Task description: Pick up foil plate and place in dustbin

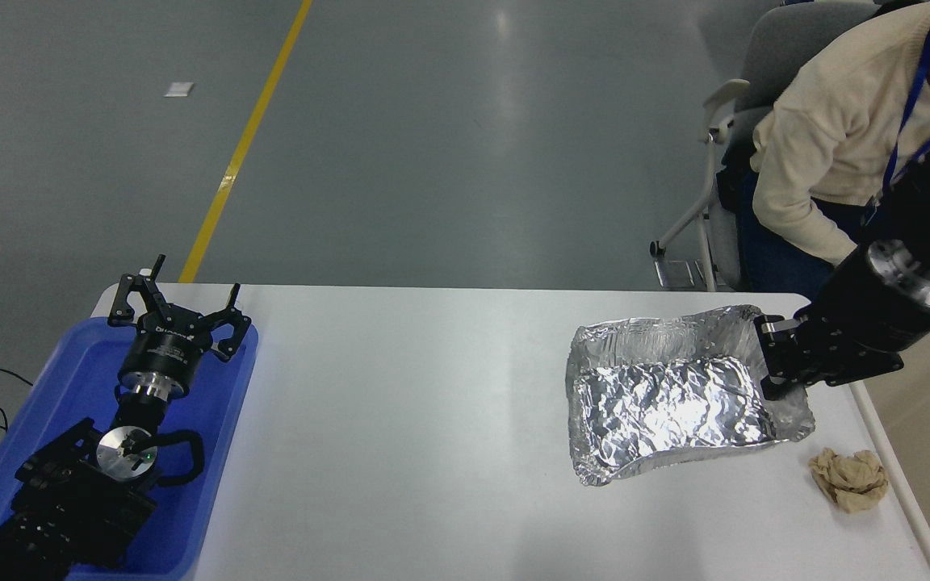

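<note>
Foil plate [679, 395] is seen at the right centre of the frame, raised off the white table [433, 420] and tilted, its right rim higher. Its right rim is pinched by the right gripper [773, 367], whose fingers are pressed together on the thin foil edge. To the right, at the frame's edge, part of the cream dustbin [929, 428] is visible, just beyond the table's right border.

By judgement, the carry is in hand: the plate should be lifted enough for its sagging lower edge to pass over the bin's rim, and moved slowly, since crinkled foil held at one edge can be bent or slipped free.

A crumpled brown paper ball [849, 479] lies on the table below the plate's right corner, and a person's sleeve [812, 153] is near the arm at the upper right. The left gripper [178, 311] is parked, fingers spread, over the blue tray [77, 387] at lower left, well apart.
</note>
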{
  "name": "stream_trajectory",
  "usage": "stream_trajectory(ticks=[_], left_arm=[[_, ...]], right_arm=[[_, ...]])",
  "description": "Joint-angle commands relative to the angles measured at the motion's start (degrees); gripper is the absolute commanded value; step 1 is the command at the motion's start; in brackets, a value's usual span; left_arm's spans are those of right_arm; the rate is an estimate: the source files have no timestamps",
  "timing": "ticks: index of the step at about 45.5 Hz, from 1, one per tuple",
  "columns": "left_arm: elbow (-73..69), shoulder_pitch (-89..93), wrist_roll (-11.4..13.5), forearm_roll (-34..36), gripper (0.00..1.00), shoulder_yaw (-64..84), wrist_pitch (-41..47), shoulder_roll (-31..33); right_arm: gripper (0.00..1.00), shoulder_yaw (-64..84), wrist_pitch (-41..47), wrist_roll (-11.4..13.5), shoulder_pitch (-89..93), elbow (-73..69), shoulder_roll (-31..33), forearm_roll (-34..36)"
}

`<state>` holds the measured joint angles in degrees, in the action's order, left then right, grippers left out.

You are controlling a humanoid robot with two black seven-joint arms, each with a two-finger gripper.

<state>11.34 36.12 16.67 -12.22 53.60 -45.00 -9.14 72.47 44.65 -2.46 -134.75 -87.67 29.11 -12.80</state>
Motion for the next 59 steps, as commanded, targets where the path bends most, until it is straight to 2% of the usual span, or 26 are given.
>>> stream_trajectory(ticks=[1, 16, 24, 29, 34, 48, 52, 59], left_arm=[[0.0, 0.0, 0.0, 0.0, 1.0, -0.1, 0.0, 0.0], [0.0, 0.0, 0.0, 0.0, 1.0, 0.0, 0.0, 0.0], [0.0, 0.0, 0.0, 0.0, 1.0, 0.0, 0.0, 0.0], [0.0, 0.0, -0.1, 0.1, 1.0, -0.1, 0.0, 0.0], [0.1, 0.0, -0.1, 0.1, 1.0, 0.0, 0.0, 0.0], [0.0, 0.0, -0.1, 0.1, 1.0, 0.0, 0.0, 0.0], [0.1, 0.0, -0.1, 0.1, 1.0, 0.0, 0.0, 0.0], [0.1, 0.0, -0.1, 0.1, 1.0, 0.0, 0.0, 0.0]], right_arm=[[0.0, 0.7, 0.4, 0.0, -5.2, -1.4, 0.2, -0.1], [0.0, 2.3, 0.4, 0.0, -5.4, -0.9, 1.5, -0.3], [0.0, 5.7, 0.4, 0.1, -5.4, -0.3, 8.8, -0.5], [0.0, 12.0, 0.4, 0.1, -5.4, 0.0, 10.6, -1.0], [0.0, 18.0, 0.4, 0.1, -5.4, 1.6, 12.0, -4.4], [0.0, 21.5, 0.4, 0.1, -4.1, 10.8, 30.2, -15.3], [0.0, 21.0, 0.1, 0.1, -0.5, 13.9, 34.3, -16.4], [0.0, 17.0, -12.8, -0.1, 12.7, 19.6, 35.8, -15.2]])
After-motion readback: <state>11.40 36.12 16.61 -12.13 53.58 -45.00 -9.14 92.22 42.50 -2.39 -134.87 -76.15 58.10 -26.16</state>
